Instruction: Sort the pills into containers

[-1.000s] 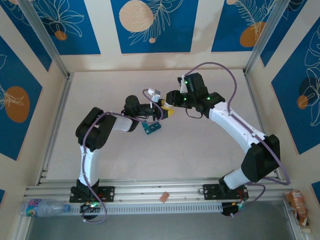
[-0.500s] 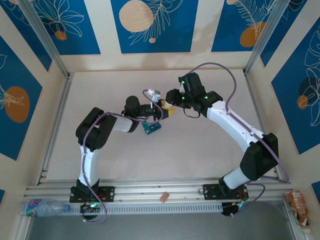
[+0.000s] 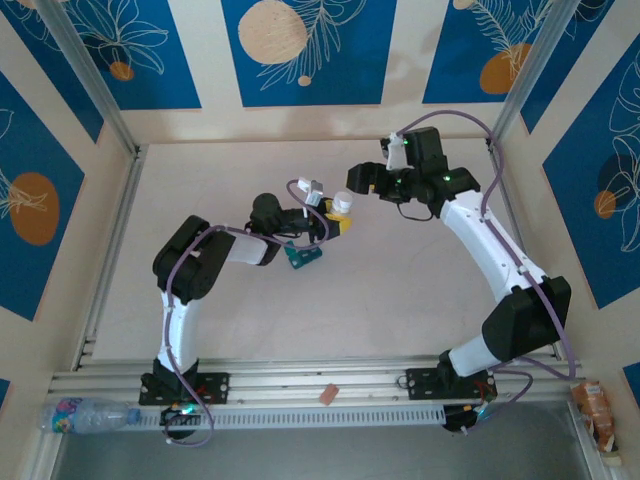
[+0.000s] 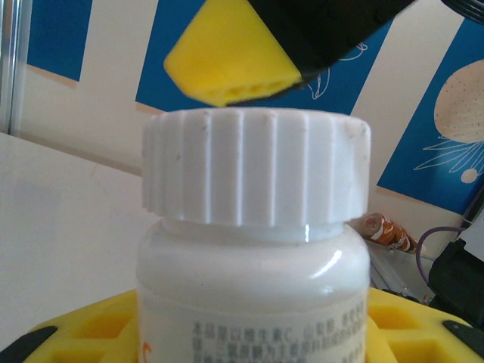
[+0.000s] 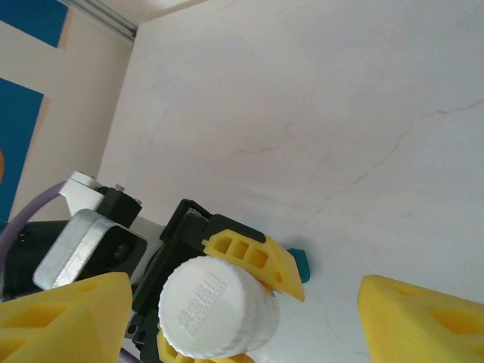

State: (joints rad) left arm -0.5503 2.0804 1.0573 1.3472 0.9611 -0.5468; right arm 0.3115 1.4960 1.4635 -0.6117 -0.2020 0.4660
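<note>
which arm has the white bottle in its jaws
The left arm: its jaws are closed on the white pill bottle. The right arm has its jaws open and empty, apart from it.

Two white and black robot arms are counted, one on the left (image 3: 175, 325) and one on the right (image 3: 480, 245). One small white plastic bottle with a ribbed white cap (image 4: 253, 257) is seen. One small dark teal-green plastic pill box (image 3: 303, 257) is seen. One clear plastic water bottle (image 3: 85, 413) is counted, and one crinkled orange packet (image 3: 598, 408).

Glossy plastic bottle (image 4: 253, 302); ribbed matt cap (image 4: 255, 166)
</note>
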